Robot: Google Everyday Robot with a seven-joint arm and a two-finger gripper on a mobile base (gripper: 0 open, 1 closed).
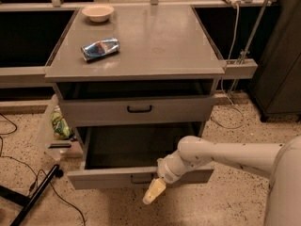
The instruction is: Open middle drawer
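Gripper [154,192], cream, two-fingered, hangs just below the grey metal middle drawer [103,179], fingers apart, empty. Drawer stands open; the gripper is still pulling it further.

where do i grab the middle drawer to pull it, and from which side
Grip the small black handle centred on the flat front of the middle drawer, coming straight from the front: its bar lies horizontal along that face. The gripper hangs just below and right of it.

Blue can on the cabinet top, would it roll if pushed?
Likely yes: the blue can lies on its side on the smooth cabinet top. It looks crumpled, so probably light, rolling unevenly. The gripper hangs low, at the open drawer.
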